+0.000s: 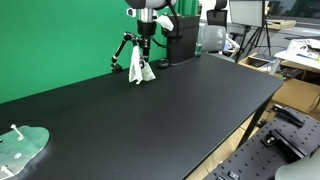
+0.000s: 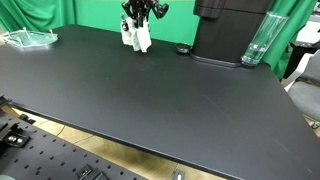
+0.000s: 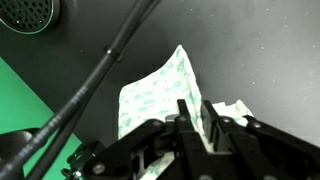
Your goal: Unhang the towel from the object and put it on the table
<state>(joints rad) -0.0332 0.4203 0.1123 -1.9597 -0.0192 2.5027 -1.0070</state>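
Claw (image 1: 146, 46) pinched narrow on towel (image 1: 141, 70) over black stand (image 1: 122, 50), clear tray (image 1: 22, 148) well apart, contents unclear

Table: large matte black rectangular tabletop (image 1: 150, 120), filling most of both exterior views.

1. Small black tripod stand (image 1: 121, 52), upper centre of the frame, at the far edge by the green backdrop. A white, green-patterned towel (image 1: 141, 71) hangs on it, its hem reaching about to the surface.
2. Boxy black machine (image 2: 228, 28), upper right.
3. Clear tall plastic bottle (image 2: 255, 42), just beside the machine, towards the right edge.
4. Small black round item (image 2: 182, 49), left of the machine's base; too small to identify.
5. Clear, greenish plastic tray (image 1: 22, 148), lower left corner of the frame.
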